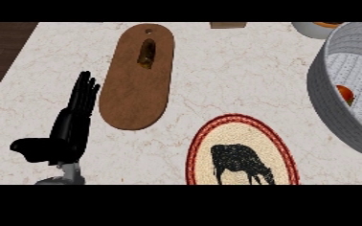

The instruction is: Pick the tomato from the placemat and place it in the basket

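Head view showed the tomato (344,94) already lying inside the basket (326,100), well apart from the placemat (240,153), which carried nothing. Left of the placemat, the left hand (71,124) rested open with straight fingers, holding nothing; the right hand was out of sight. A wooden board (138,76) lay between them on the tabletop (233,67). Judged by look, the tomato would be light, smooth and easily bruised, best cupped around its widest part.

Left hand (67,124): matte black, slim segmented fingers w/ a stubby thumb. Grey metallic wrist/forearm stub (65,175) below it. No markings or cables visible.
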### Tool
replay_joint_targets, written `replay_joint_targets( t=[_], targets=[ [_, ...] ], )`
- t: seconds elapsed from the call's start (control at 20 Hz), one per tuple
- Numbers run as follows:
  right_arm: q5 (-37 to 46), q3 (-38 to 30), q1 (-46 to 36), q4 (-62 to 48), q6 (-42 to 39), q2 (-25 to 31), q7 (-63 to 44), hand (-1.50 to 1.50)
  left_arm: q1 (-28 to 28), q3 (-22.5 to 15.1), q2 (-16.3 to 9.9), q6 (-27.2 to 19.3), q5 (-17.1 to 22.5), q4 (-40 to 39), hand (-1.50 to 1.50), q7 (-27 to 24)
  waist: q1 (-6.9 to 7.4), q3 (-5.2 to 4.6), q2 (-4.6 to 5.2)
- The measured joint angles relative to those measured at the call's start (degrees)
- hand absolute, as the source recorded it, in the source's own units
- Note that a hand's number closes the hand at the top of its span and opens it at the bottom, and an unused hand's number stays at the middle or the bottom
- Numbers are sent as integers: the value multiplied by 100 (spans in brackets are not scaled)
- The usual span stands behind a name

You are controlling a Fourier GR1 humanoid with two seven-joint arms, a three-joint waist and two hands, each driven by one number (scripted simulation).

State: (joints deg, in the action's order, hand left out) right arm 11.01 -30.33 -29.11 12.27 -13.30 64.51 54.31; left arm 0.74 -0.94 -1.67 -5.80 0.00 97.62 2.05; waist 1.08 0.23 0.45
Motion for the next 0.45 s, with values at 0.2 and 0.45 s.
replay_joint_targets(
  t=[0.2,0.45],
  targets=[
    [-238,-207,15,-189,-410,326,-233,-150,90,50,-32,33,36,-69,0,-10,-20,8,7],
    [-408,-319,192,-198,-829,585,-346,-150,-6,20,29,2,21,-69,0,-91,-47,23,1]
  ],
)
